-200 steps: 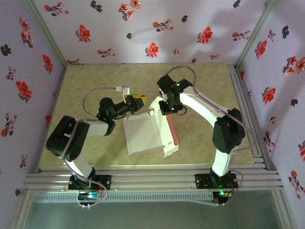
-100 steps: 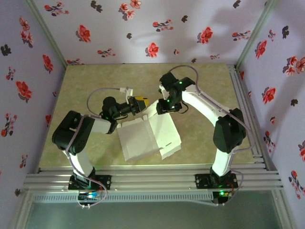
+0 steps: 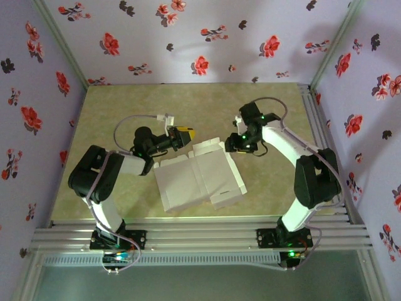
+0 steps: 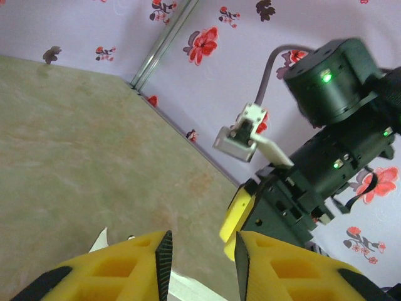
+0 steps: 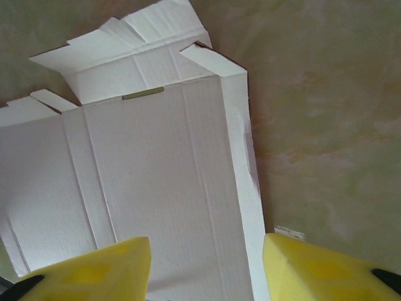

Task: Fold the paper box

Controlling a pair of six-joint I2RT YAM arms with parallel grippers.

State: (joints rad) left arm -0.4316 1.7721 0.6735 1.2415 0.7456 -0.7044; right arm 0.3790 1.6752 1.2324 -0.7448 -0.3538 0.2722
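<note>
Left tool (image 3: 183, 134): hovering well above the table with its yellow fingers (image 4: 125, 263) standing a narrow gap apart; a sliver of white card is showing at the bottom of that gap in the left wrist view, and I cannot tell whether it is being pinched
Right tool (image 3: 229, 145): hanging open, with its yellow fingers (image 5: 106, 263) spreading wide and nothing sitting between them
Under the right tool: the paper box (image 5: 156, 175) is lying directly below the spread fingers, white face up, and its narrow side strip is running past the inner edge of the right-hand finger
Paper box (image 3: 197, 179): lying opened out and flat on the table (image 3: 125, 113), between the two tools and reaching from them towards the arm bases; its far left corner is sitting at the left tool, its far right corner at the right tool
Flaps: small end flaps are sticking out from the box edge farthest from the right tool's fingers in the right wrist view, next to a thin slot in the panel
Beyond the tools: bare mottled green table is stretching out to walls (image 3: 188, 37) patterned with red flowers
</note>
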